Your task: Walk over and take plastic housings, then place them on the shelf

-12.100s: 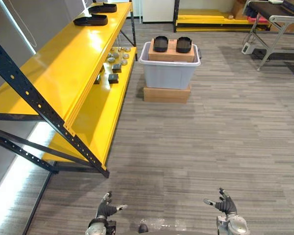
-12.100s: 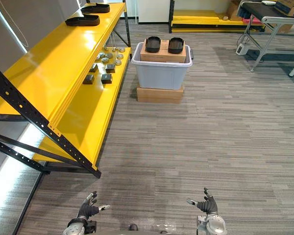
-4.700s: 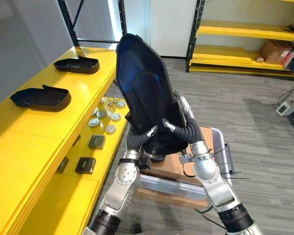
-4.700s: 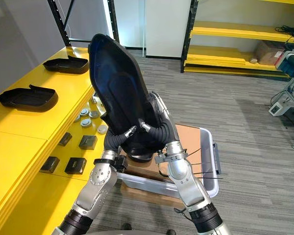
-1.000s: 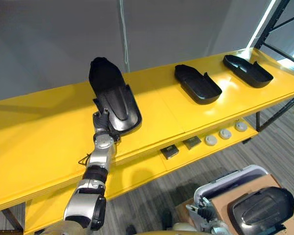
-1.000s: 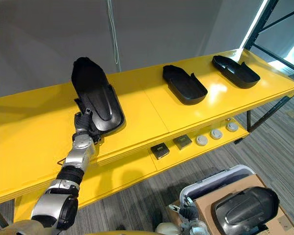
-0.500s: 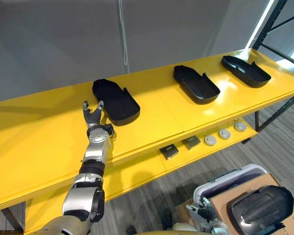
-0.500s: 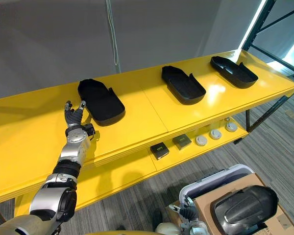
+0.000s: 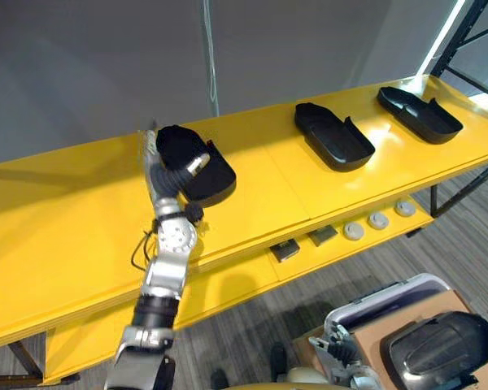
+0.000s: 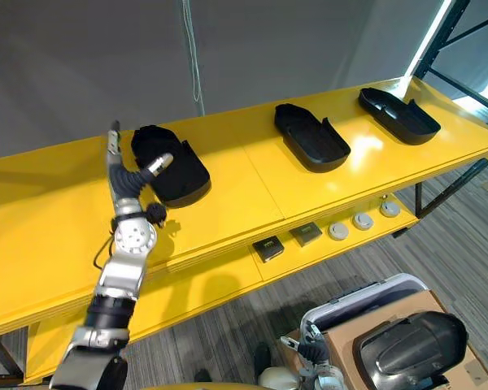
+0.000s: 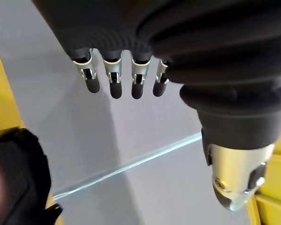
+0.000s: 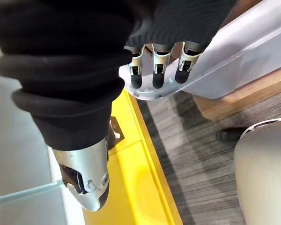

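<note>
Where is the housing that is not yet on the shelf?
Lower right in both eye views, the housing lies on the cardboard box inside the grey bin.

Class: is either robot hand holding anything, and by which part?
Nothing is held. The left hand is open near the housing lying on the shelf; the right hand is open too.

The left arm [image 9: 159, 292] comes in from the bottom edge, left of centre, and reaches up toward the upper left of the eye views. Its silver wrist [image 9: 176, 236] sits just below the left hand [image 9: 171, 172]. That hand stands upright, its fingers [image 11: 112, 79] straight in a row and its thumb [image 9: 195, 163] spread off to the right. The right hand [image 10: 309, 353] hangs low at the bottom edge, right of centre. Its own fingers [image 12: 157, 70] are loosely extended side by side, with the right thumb [image 12: 86, 180] held apart from them.
</note>
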